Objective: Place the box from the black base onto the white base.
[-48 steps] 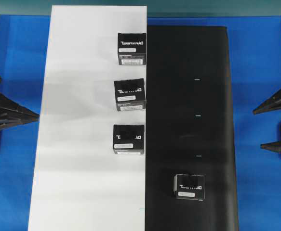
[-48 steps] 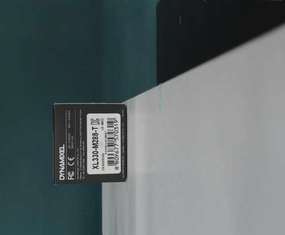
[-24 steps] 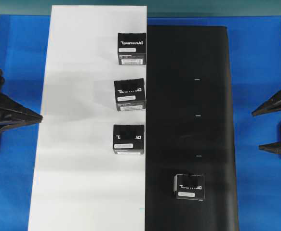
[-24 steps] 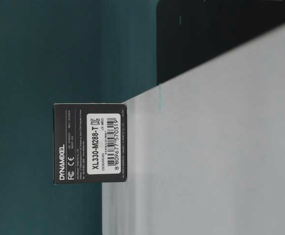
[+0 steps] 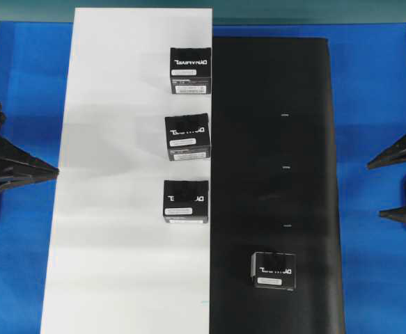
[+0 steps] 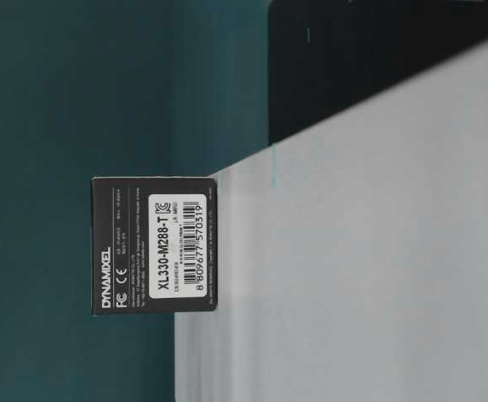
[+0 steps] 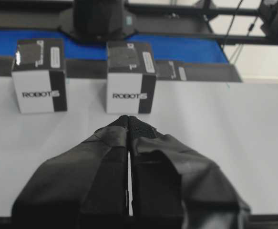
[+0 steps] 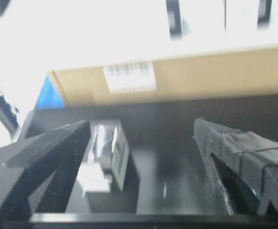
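The box (image 5: 273, 270) is small and black with a white label strip. It sits on the black base (image 5: 279, 104) near its front end. It also shows blurred in the right wrist view, the box (image 8: 108, 152) lying low and left of the gap between the fingers. The white base (image 5: 119, 139) lies along the black base's left side. My right gripper (image 5: 374, 188) stands open over the blue table, right of the black base and apart from the box. My left gripper (image 5: 53, 169) is shut on nothing at the white base's left edge, its shut fingertips (image 7: 129, 119) over the white board.
Three more black boxes (image 5: 190, 71) (image 5: 187, 137) (image 5: 186, 201) stand in a row along the white base's right edge. Two of them (image 7: 38, 76) (image 7: 129, 78) face the left gripper. Blue table (image 5: 377, 90) surrounds both bases. In the table-level view one box (image 6: 154, 244) stands on the white board.
The left gripper has hardly moved at the white base's left edge. The right gripper has hardly moved either. No box has moved.
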Controlling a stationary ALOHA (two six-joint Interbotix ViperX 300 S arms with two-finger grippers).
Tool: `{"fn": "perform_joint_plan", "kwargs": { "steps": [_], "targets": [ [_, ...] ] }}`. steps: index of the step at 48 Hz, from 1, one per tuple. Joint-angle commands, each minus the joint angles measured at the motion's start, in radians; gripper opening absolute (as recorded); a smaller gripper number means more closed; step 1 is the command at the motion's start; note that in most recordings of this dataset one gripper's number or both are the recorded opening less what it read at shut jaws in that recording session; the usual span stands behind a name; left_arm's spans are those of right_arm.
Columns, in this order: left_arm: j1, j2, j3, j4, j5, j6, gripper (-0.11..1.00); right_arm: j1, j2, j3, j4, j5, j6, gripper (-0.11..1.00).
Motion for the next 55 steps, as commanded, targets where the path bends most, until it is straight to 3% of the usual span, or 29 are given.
{"fn": "perform_joint_plan", "kwargs": {
  "steps": [1, 16, 55],
  "targets": [
    [-0.003, -0.002, -0.008, 0.003, -0.009, 0.012, -0.02, 0.000, -0.017, 0.017, -0.009, -0.034, -0.003, 0.98],
    [-0.003, 0.000, 0.000, 0.003, -0.008, -0.006, -0.02, -0.002, -0.049, 0.044, -0.008, 0.071, 0.008, 0.98],
    [-0.009, 0.005, -0.003, 0.003, 0.008, -0.038, -0.02, -0.002, -0.063, 0.058, -0.003, 0.109, 0.009, 0.98]
  ]
}}
